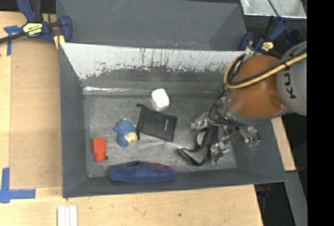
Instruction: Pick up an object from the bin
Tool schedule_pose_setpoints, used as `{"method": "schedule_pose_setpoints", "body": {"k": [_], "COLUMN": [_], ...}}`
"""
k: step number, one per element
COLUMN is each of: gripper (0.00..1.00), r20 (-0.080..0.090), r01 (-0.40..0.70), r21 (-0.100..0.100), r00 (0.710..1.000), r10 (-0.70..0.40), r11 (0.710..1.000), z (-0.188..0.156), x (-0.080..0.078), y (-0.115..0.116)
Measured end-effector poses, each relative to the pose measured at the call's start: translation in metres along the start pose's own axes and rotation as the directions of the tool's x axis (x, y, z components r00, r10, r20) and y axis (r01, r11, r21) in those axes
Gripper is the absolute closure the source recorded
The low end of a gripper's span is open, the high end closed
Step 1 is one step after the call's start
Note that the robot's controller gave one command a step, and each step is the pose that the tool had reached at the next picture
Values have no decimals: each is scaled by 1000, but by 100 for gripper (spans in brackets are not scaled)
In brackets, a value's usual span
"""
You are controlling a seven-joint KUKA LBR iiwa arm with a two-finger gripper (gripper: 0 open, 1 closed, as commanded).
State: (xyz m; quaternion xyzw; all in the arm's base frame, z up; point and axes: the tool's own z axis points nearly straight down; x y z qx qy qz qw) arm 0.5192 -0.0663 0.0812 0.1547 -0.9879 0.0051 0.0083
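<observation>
On your left lie an orange block (99, 149), a blue soft toy (124, 131), then a black flat case (157, 126). At the near right the gripper (211, 147) sits low over a black bent bar (189, 157), likely to take it; released or clenched, you cannot tell.

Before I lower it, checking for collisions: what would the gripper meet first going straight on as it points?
Probably the black bent thing on the bin floor at the right, just under the gripper; depth is unclear, so it could touch bare floor beside it.

Black L-shaped object (192, 157), flat on the bin (73, 136) floor, toward its right side
</observation>
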Motion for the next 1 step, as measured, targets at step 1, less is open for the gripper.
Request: {"method": "schedule_pose_setpoints", "body": {"k": [1], "gripper": [100], "r20": [23], "r01": [3], "r21": [-4], "r00": [1000], "r10": [-3], "r11": [1000], "z": [-162], "x": [-4], "y": [-32]}}
